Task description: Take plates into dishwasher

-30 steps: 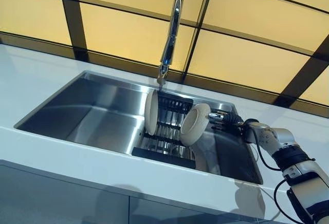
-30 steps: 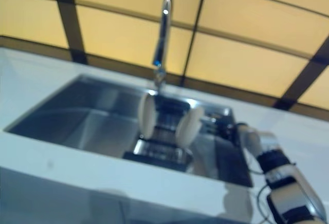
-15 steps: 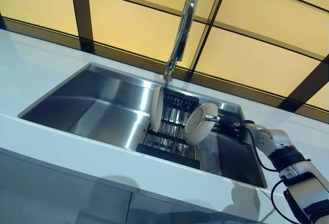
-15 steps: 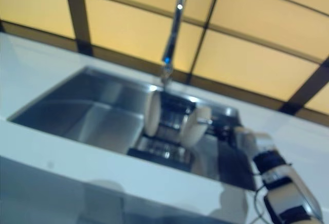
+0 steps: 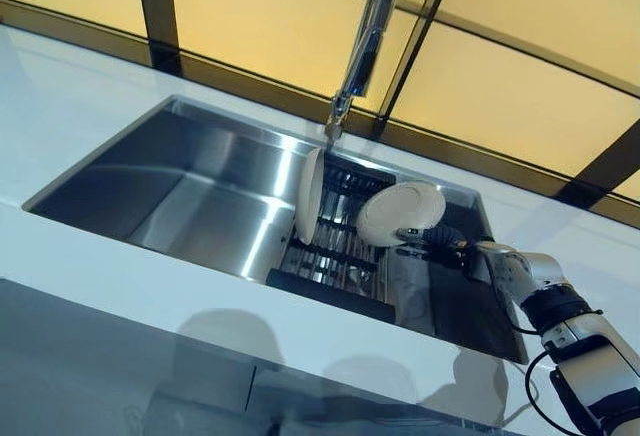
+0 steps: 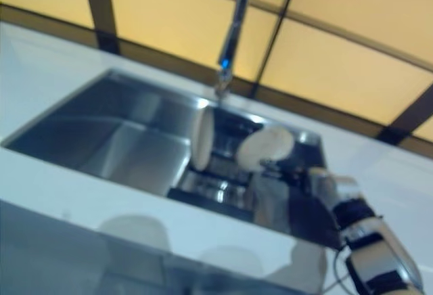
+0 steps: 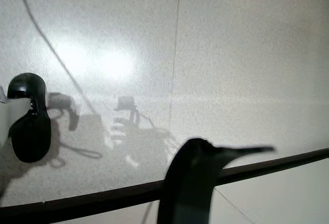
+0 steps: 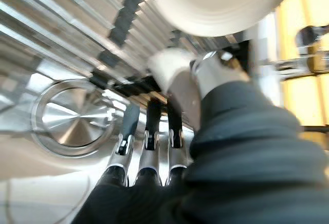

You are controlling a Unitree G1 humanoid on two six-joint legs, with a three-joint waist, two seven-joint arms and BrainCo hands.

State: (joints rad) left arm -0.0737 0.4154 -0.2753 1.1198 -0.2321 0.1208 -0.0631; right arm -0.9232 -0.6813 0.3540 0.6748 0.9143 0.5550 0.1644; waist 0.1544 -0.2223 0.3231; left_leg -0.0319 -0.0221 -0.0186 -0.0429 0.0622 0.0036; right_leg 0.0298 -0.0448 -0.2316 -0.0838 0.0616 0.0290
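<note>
Counter (image 5: 120, 266): white top seen nearest, running along the front of the sink
Right hand (image 5: 432, 239): reached into the sink from the right, still closing beside a cream plate (image 5: 400, 212), which leans tilted on the rack
Rack (image 5: 335, 256): dark ribbed rack set in the right part of the sink (image 5: 190, 196)
Second plate (image 5: 309, 196): stood on edge in the rack, left of the tilted plate
Tap (image 5: 365, 46): chrome spout placed behind the sink, before yellow panels
Left hand: seen only in its own wrist view
</note>
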